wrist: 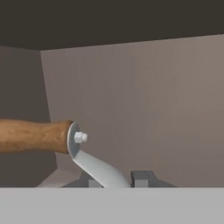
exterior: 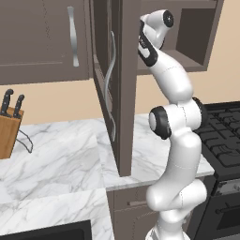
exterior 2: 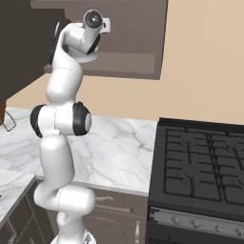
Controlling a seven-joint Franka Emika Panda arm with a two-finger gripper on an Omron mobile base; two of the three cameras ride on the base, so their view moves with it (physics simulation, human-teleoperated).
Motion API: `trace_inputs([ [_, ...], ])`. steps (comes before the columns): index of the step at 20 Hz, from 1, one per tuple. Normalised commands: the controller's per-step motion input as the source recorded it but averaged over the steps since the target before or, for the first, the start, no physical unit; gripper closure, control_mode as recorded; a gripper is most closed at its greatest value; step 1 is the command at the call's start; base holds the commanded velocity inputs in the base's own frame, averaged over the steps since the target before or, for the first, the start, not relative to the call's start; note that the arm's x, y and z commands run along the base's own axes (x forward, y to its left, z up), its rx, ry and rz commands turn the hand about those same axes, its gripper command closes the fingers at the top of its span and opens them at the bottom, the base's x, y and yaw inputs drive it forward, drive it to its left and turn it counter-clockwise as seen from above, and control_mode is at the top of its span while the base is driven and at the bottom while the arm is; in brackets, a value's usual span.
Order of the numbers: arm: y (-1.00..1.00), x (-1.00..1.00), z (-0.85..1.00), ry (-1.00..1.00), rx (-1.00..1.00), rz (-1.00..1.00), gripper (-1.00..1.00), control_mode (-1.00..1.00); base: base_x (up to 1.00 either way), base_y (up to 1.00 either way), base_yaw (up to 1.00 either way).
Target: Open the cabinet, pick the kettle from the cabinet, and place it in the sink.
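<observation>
Wooden kettle (wrist: 35,136) handle runs sideways across the hand view, tool (wrist: 114,178) clamped on its silver bracket.

Hidden and cut-off parts, kettle grab inside cabinet

Kettle (wrist: 94,168): body hidden in hand view, just the wooden handle, cut by the left edge, and a silver bracket running down between the finger tips (wrist: 141,178). Gripper (wrist: 114,180) mostly cut off at the bottom; contact with the bracket can't be made out. Sink (exterior: 51,232) clipped at the counter's bottom edge in left base view. Knife block (exterior: 8,133) cut by left edge. Stove (exterior 2: 200,167) cut by right edge.
</observation>
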Motion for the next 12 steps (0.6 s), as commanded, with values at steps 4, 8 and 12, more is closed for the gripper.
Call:
trace_inputs([
  [4,0.02,-0.20,-0.06,0.00,0.00,0.00,1.00,-1.00,0.00,0.00,0.00],
  [8,0.00,-0.25,-0.05,0.00,0.00,0.00,1.00,-1.00,0.00,0.00,0.00],
  [12,0.00,-0.32,-0.07,-0.01,0.00,0.00,1.00,-1.00,0.00,0.00,0.00],
])
